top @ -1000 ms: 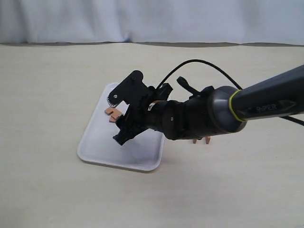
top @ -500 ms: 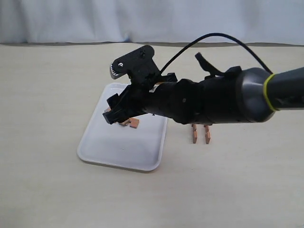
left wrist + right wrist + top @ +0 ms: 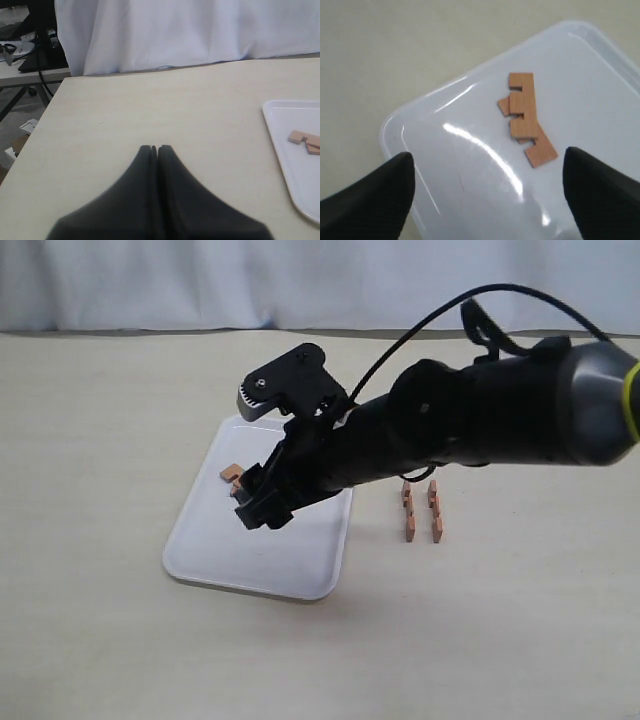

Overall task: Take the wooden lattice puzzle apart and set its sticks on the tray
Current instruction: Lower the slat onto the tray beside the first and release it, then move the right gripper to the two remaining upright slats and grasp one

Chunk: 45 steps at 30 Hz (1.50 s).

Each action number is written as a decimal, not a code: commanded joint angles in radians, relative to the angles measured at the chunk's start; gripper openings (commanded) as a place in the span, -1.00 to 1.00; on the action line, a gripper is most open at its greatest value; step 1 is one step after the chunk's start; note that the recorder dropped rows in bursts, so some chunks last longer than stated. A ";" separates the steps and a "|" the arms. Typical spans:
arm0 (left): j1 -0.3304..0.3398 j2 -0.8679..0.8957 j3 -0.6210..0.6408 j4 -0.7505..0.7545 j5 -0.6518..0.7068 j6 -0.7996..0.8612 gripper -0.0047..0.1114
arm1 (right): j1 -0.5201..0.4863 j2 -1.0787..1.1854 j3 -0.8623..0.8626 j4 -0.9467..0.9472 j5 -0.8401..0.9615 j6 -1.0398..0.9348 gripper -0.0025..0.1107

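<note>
R arm (image 3: 500, 420) reaches across the middle, w/ the R hand (image 3: 258, 508) over the tray (image 3: 205, 552), toward its far-left part in the exterior view. In the R wrist view the R hand (image 3: 487, 155) is spread wide w/ nothing btwn its fingers (image 3: 380, 195), and the tray (image 3: 470, 200) lies below the gap. Can't tell whether the tips touch the tray.

The wood lies in 4 loose pieces, none interlocked.

- **On the tray:** a top stick (image 3: 522, 112) lies flat, notches along one edge. It overlaps a lower stick (image 3: 503, 106) that pokes out from under it, and neither touches the rim.
- **Same pair, other views:** in the exterior view only one end of this tray pair (image 3: 231, 473) shows, just beside the R hand, w/ the rest hidden behind it. The L wrist view also catches the tray pair (image 3: 303, 138).
- **On the counter (image 3: 100, 440):** a 3rd stick (image 3: 409, 512) and a 4th stick (image 3: 435, 512) lie side by side, parallel, close but apart. They sit to the right of the tray, off its rim, under the R arm.

L hand (image 3: 156, 148) shows only in its own wrist view. Its fingers are pressed together on nothing, above bare counter (image 3: 150, 100), well apart from the tray (image 3: 280, 125) at the frame edge. A white curtain (image 3: 300, 280) hangs behind the counter.
</note>
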 commanded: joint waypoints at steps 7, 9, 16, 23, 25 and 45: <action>0.000 -0.004 0.002 0.001 -0.008 0.000 -0.92 | -0.126 -0.010 -0.066 -0.019 0.358 -0.010 0.39; 0.000 -0.004 0.002 0.001 -0.008 0.000 -0.92 | -0.126 -0.008 -0.066 -0.019 0.348 -0.010 0.39; 0.000 -0.004 0.002 0.001 -0.008 0.000 -0.92 | -0.123 -0.008 -0.066 0.026 0.354 0.086 0.39; 0.000 -0.004 0.002 0.001 -0.008 0.000 -0.92 | -0.123 -0.008 -0.114 -0.347 0.464 0.422 0.21; 0.000 -0.004 0.002 0.001 -0.008 0.000 -0.92 | -0.123 -0.008 -0.147 -0.470 0.512 0.526 -0.01; 0.000 -0.004 0.002 0.001 -0.008 0.000 -0.92 | -0.323 0.015 -0.155 -0.643 0.617 0.755 -0.28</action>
